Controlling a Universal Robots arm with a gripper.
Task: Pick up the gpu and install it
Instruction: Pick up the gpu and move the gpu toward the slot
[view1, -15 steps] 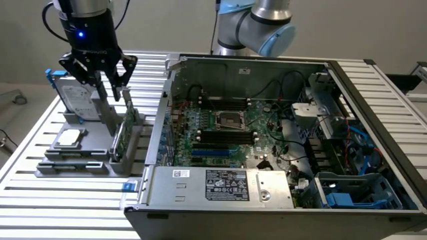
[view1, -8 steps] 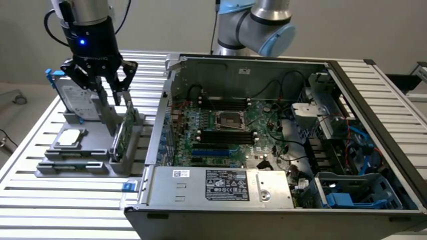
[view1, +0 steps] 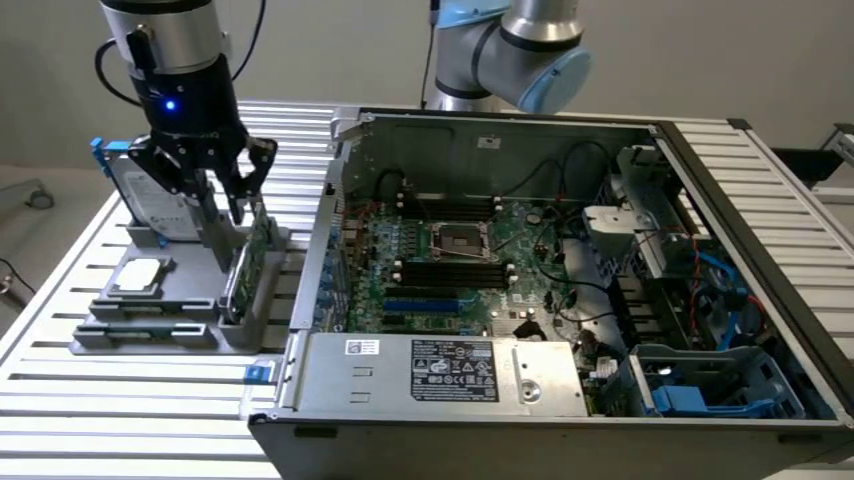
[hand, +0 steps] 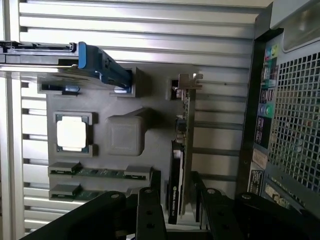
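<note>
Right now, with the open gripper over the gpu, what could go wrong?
1. The gripper straddles the gpu near the end away from its bracket, so the gpu may tilt or jam in the holder when lifted.
2. The hard drive stands close by; the gripper might knock it.

Hung vertically at the exterior view's left, wrist (view1: 171, 50) upright, with the pincer (view1: 227, 205) partly open, fingers (hand: 150, 215) pointing downward.
</note>
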